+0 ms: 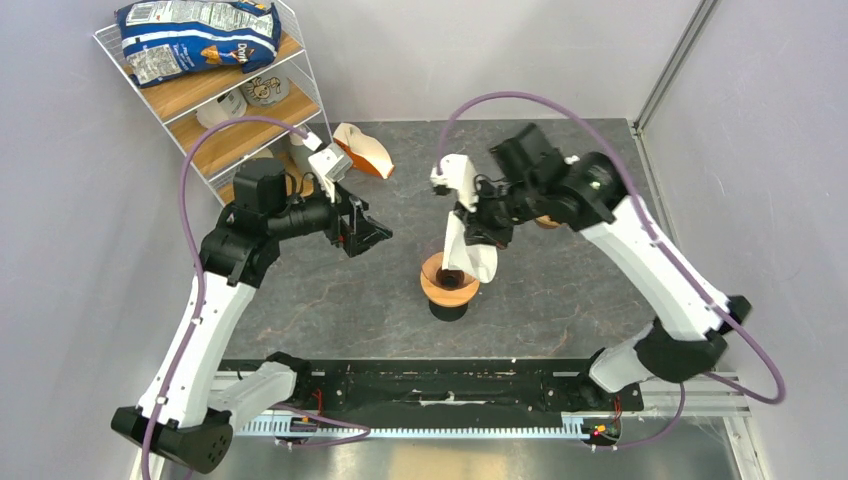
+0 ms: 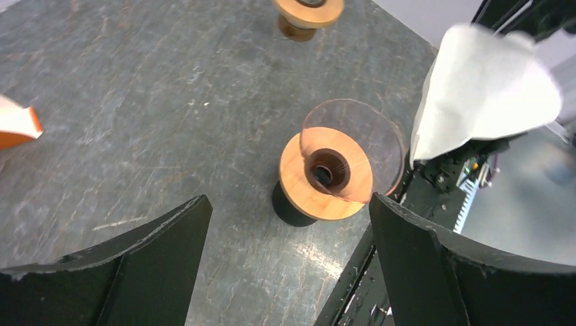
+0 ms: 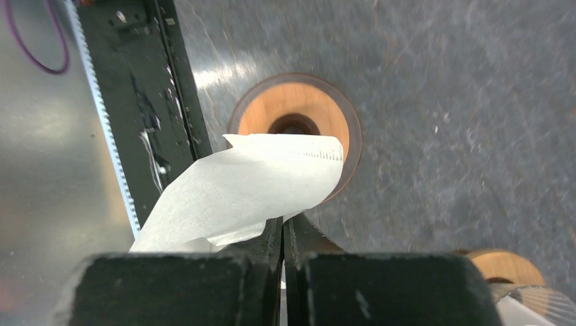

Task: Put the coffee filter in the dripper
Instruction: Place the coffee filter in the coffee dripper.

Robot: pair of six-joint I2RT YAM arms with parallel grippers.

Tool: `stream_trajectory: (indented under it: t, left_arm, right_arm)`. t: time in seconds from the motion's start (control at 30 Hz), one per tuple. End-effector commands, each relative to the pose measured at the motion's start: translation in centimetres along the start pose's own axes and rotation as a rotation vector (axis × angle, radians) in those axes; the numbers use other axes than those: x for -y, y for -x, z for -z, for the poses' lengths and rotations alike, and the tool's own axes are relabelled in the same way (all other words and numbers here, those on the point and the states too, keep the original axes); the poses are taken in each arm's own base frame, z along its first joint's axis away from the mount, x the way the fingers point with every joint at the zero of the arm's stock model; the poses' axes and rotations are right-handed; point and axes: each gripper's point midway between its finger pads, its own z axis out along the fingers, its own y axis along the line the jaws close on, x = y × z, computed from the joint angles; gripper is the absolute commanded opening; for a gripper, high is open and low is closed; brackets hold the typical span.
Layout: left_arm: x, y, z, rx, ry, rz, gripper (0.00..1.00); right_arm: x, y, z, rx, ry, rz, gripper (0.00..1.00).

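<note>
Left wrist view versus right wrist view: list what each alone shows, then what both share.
Left wrist only: the open left end effector and a corner of the orange-and-white packet. Right wrist only: the pinch itself, the right end effector shut on the coffee filter. Both: the coffee filter held over the dripper, not in it, plus a second wooden ring.

Chip bag atop wire shelf
</note>
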Motion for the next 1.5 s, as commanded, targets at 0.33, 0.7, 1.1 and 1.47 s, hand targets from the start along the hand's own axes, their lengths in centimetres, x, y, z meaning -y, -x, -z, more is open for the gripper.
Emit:
stream_trajectory:
  t: [0.33,0.7,1.1,1.47]
  left_arm:
    - [-3.9,1.5,2.8,0.15,0.297,0.085,0.95]
    - [-4.1,2.3,2.7,0.166,0.286,0.089,0.96]
    - [-4.4,4.1,2.2,0.211,0.258,0.133,0.96]
    - [-4.2,4.2,2.5,0.223,0.263,0.141,0.97]
  right_arm:
    - [3.2,-3.8,-4.0,-0.372,-0.231,0.037,0.17]
    - [3.8,-1.3,-4.0,-0.288,-0.259,0.024,0.53]
    - [-0.5,-1.3,-4.8,-0.131,0.008,-0.014,0.03]
    - [1.7,-4.6,-9.0,-0.258,-0.101,0.032,0.0]
